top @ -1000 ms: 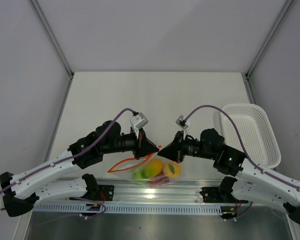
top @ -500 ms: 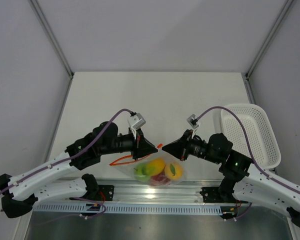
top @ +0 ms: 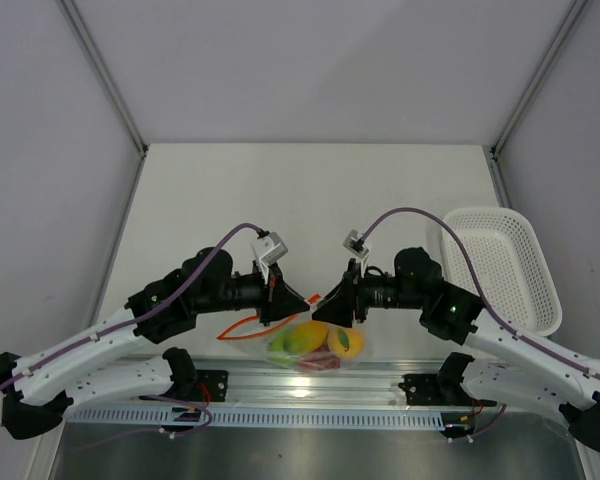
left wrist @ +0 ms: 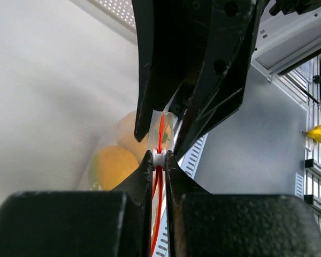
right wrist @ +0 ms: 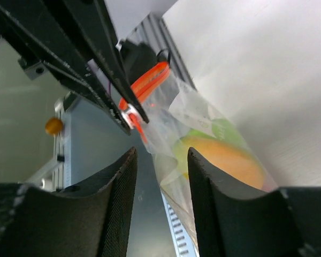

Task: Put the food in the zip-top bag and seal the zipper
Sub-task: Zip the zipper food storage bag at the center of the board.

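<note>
The zip-top bag [top: 332, 352] hangs near the table's front edge between both arms. Inside it lies the food: a lime green fruit [top: 280, 348], yellow-orange ones [top: 308, 334] and a red one [top: 324, 361]. My left gripper [left wrist: 159, 157] is shut on the small white tab of the orange-red zipper [left wrist: 161, 128]. The strip [right wrist: 148, 81] runs back from that tab [right wrist: 129, 113]. My right gripper [right wrist: 161, 152] faces it, tip to tip, with jaws open. Clear plastic and a yellow-orange fruit [right wrist: 224, 158] lie just beyond its fingers [right wrist: 203, 176]. Nothing is pinched between them.
A white mesh basket [top: 500, 262] stands at the right side of the table. The metal rail [top: 280, 385] with the arm bases runs right under the bag. Grey walls close in the left, right and back.
My right gripper was shut; it drew back to the right, came in again to the left gripper's tip and now stands open. The left gripper kept its hold. The bag swung slightly.
</note>
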Controlling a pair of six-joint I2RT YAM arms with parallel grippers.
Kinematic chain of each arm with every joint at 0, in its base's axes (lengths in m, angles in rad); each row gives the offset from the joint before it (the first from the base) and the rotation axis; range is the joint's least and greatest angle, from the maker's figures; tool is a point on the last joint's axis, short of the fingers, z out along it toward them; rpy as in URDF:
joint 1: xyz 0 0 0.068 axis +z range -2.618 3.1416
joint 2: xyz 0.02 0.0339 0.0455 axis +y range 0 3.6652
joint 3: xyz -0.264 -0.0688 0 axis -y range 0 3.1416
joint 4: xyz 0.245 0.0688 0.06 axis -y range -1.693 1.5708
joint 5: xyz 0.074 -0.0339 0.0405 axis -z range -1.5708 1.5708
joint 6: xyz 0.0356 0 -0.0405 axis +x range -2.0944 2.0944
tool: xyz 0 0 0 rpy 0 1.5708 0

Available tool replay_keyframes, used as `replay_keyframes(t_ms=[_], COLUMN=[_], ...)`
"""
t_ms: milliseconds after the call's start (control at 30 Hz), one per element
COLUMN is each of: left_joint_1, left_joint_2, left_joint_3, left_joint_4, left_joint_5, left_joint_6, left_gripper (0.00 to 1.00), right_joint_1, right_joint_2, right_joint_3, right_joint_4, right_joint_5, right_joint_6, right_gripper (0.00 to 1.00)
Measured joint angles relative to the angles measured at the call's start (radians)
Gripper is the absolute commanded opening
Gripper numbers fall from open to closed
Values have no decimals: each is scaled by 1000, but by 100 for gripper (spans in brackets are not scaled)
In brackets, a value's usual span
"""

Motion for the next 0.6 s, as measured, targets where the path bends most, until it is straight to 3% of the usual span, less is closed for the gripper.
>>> replay_keyframes(t_ms=[267, 300, 367, 400, 600], left_joint_1=[0, 0, 0, 0, 0], left_joint_2=[0, 0, 0, 0, 0], left_joint_3=[0, 0, 0, 0, 0], left_joint_4=[-5, -6, -6, -8, -14], left_joint_5=[21, 22, 25, 25, 25], left_joint_6=[0, 0, 0, 0, 0], left_gripper=[1, 1, 1, 1, 1], right_joint_1=[0, 0, 0, 0, 0], right_joint_2=[80, 86, 101, 108, 128], right_joint_3=[85, 89, 92, 92, 93], right_joint_4=[-75, -77, -81, -82, -82], right_joint_5=[-149, -161, -177, -181, -170], right_joint_6=[-124, -133, -150, -154, -151], right_gripper=[43, 40, 24, 0, 0])
